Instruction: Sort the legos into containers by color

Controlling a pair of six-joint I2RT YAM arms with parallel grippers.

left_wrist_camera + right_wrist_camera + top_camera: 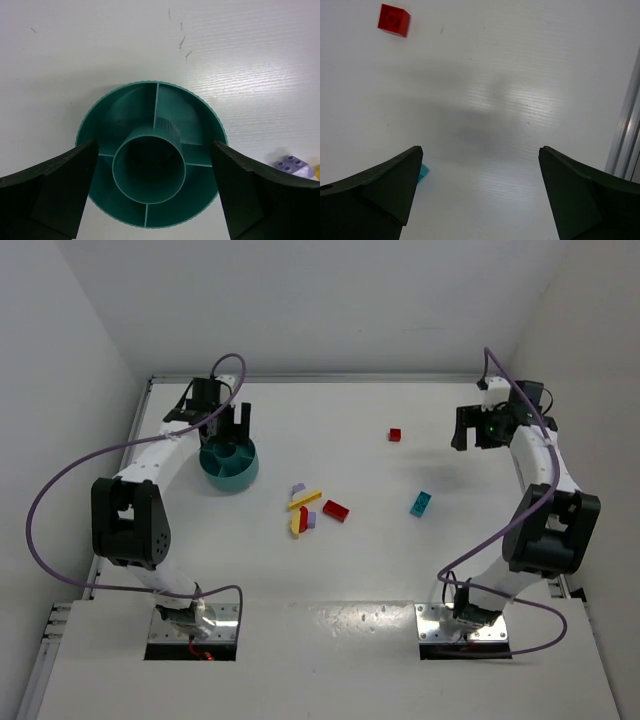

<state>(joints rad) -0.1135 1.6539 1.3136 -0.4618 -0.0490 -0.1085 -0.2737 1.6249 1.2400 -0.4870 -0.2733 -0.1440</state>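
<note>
Table [100, 45]; left fingers [55, 195], right fingers [375, 195] wide, seemingly empty.

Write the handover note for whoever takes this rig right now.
Left pincer: open, empty, above the bowl.
Right pincer: open, empty, over bare table, far right.
Bowl compartments in view hold nothing.
Loose mid-table: two red bricks, yellow bar, yellow brick, lilac brick, second lilac brick; teal brick to their right; small red brick farther back.
Done: nothing sorted. Left: all eight.
</note>
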